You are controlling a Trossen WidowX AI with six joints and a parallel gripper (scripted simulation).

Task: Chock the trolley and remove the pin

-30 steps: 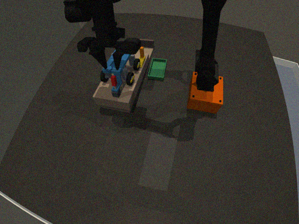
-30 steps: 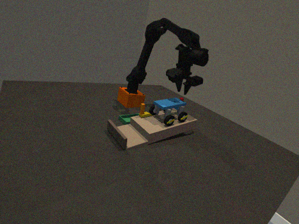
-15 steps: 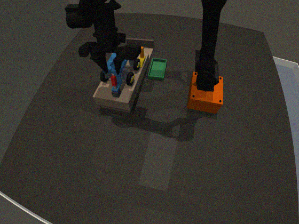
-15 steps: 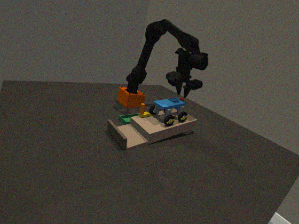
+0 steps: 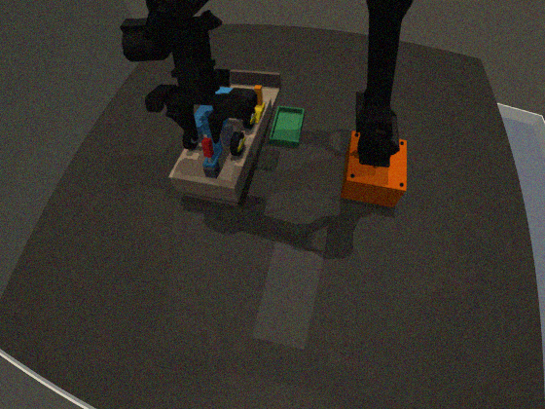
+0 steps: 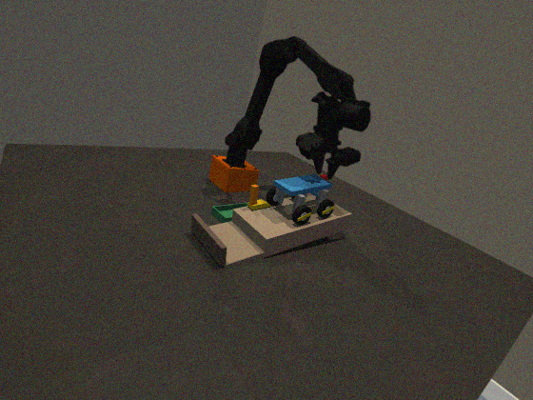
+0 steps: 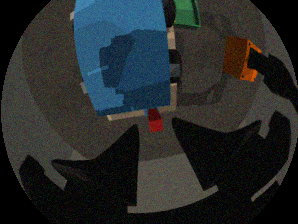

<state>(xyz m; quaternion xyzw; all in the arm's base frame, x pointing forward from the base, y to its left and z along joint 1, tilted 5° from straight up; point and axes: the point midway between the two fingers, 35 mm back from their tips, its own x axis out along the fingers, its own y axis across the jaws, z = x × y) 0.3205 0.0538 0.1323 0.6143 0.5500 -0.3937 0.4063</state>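
At the near end of the pale wooden ramp [image 5: 209, 189] [image 6: 286, 242] [image 7: 173, 99], the stop pin with the square red head [image 5: 207, 147] [image 6: 324, 176] [image 7: 155, 121] stands at the high side of the trolley. It is there to keep the trolley from rolling down. The black gripper [image 5: 202, 141] [image 6: 325, 174] [image 7: 154, 124] points down over it, a bit less than half open, with nothing in its fingers. One finger is on each side of the red head, with gaps, so it looks lined up to pinch it. It is dark, so I can't be sure how low the tips are.

Next comes the blue flat-topped trolley [image 5: 203, 117] [image 6: 300, 184] [image 7: 130, 50], standing on its wheels on the ramp. Past it, on the right, the yellow chock with the upright orange handle [image 5: 259, 113] [image 6: 259, 205] sits by the low side of a black wheel [image 5: 248, 120] [image 6: 272, 195]. It seems close enough to stop the wheel, but I can't tell if they touch.

The green tray [image 5: 288, 143] [image 6: 224, 216] [image 7: 189, 24] is right of the ramp, ready for the pin. I think the next move is to go down, squeeze the red head and pull straight, because a sideways tug could shake the trolley loose
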